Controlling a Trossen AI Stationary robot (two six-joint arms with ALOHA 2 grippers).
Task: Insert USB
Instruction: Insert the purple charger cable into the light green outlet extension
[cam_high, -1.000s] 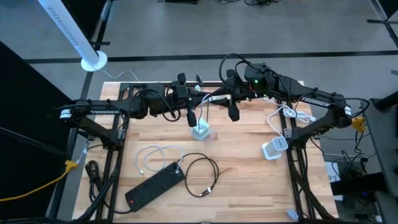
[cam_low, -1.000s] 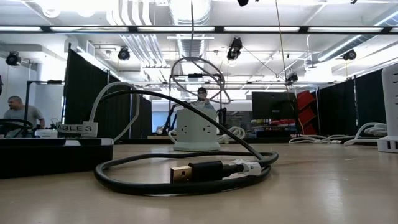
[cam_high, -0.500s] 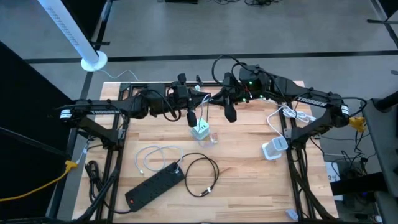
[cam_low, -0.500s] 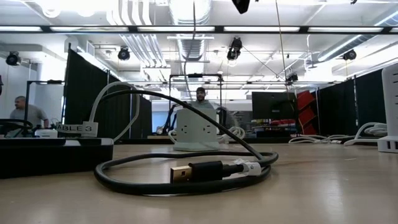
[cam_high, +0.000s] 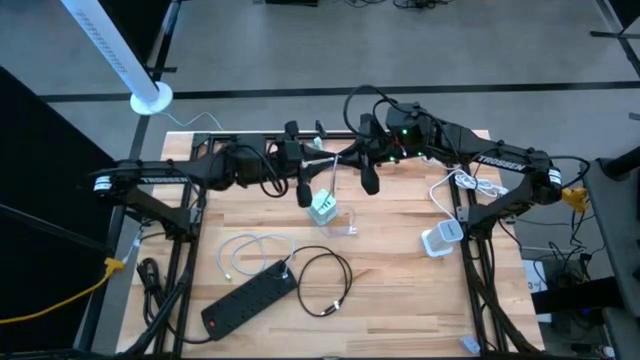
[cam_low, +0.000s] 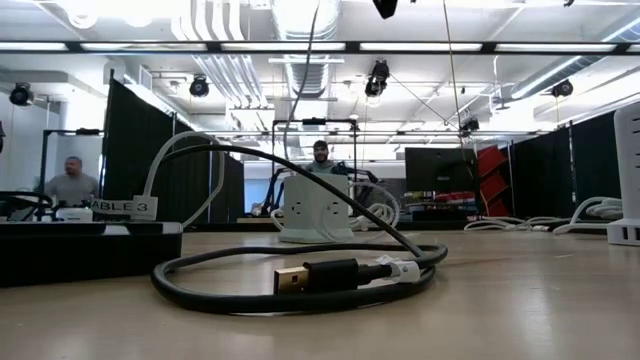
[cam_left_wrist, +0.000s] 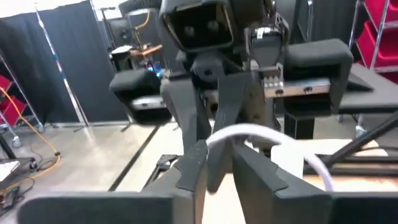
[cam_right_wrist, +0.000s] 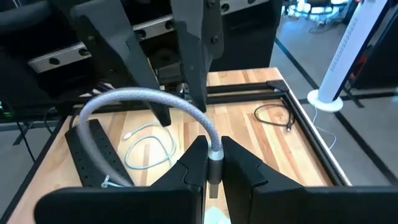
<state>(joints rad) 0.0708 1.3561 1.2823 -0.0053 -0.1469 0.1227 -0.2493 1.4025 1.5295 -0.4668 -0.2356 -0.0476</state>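
Both dark arms are meeting over the far middle of the slatted wooden table (cam_high: 400, 290). The right gripper (cam_right_wrist: 211, 163) is pinching the silver-collared plug end of a braided grey USB cable (cam_right_wrist: 146, 98), which is arching up in a smooth loop; in the high view that right gripper (cam_high: 369, 183) is sitting at about 1 o'clock from the boxy pale-green charger hub (cam_high: 322, 207). The left gripper (cam_high: 304, 192) is hovering at about 12 o'clock from the hub, fingers slightly spread around a glossy white cable (cam_left_wrist: 261, 137), not clearly clamping it. At 7 o'clock a long black power strip (cam_high: 250, 297) is lying beside a coiled black cable (cam_high: 325, 280).
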